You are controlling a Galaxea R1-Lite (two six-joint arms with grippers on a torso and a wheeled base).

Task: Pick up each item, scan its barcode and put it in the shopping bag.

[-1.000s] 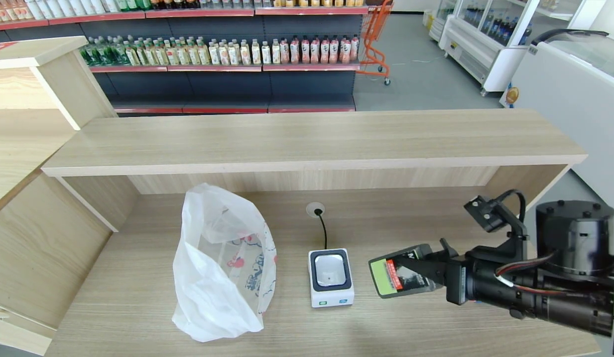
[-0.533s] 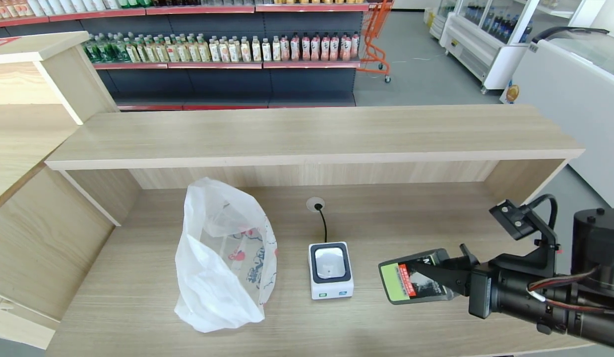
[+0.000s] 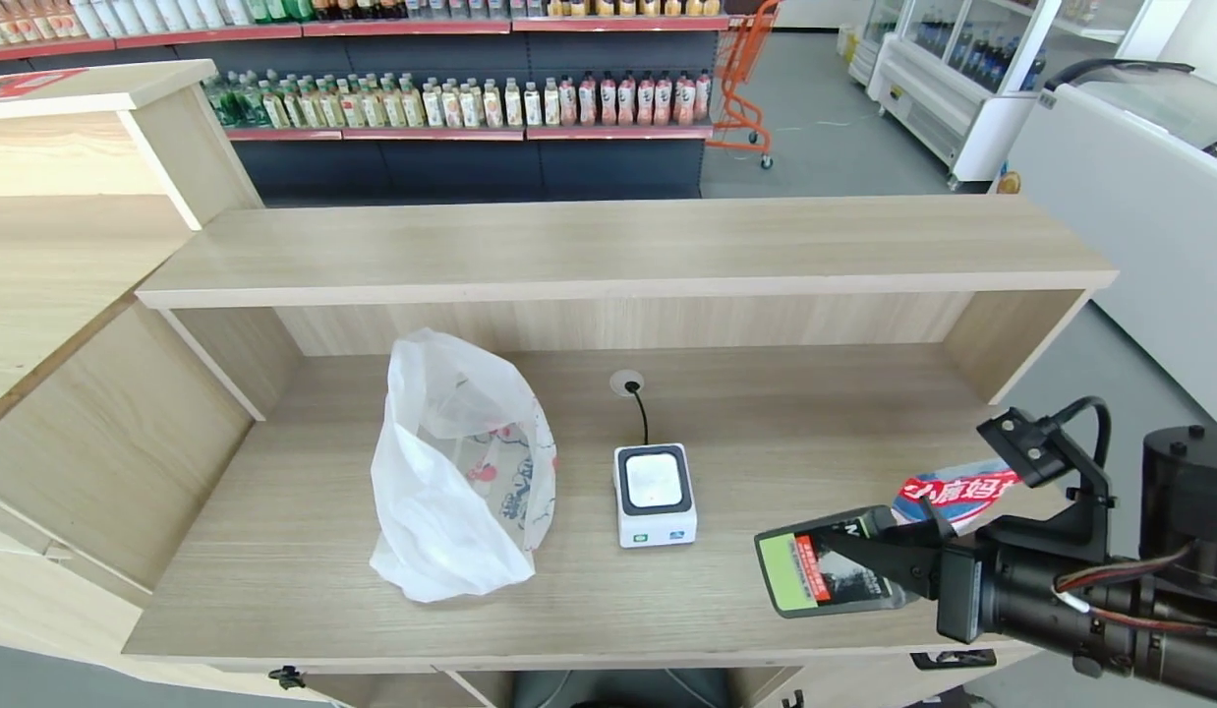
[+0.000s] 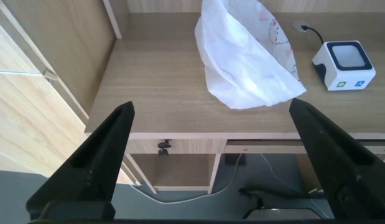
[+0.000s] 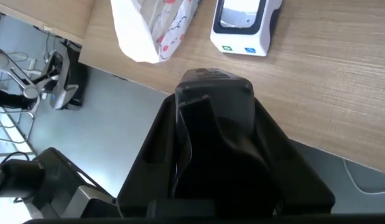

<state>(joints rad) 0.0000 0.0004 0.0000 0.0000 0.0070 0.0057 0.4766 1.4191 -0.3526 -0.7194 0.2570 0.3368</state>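
Motion first: the head camera has swung, bringing a red-and-white printed packet point(image 3: 953, 492) into sight at the right end of the pale wooden counter point(image 3: 766, 433). Measured against the small white barcode scanner point(image 3: 655, 492), though, the flat dark box with the green-and-red label point(image 3: 827, 575) has drifted back toward the near edge, so I judge the scan is yet to come. My right gripper point(image 3: 844, 551) is clamped on that box, the white plastic shopping bag point(image 3: 461, 472) stands open left of the scanner, and my left gripper point(image 4: 212, 107) hangs off the counter's near side — fingers spread wide, holding nothing.
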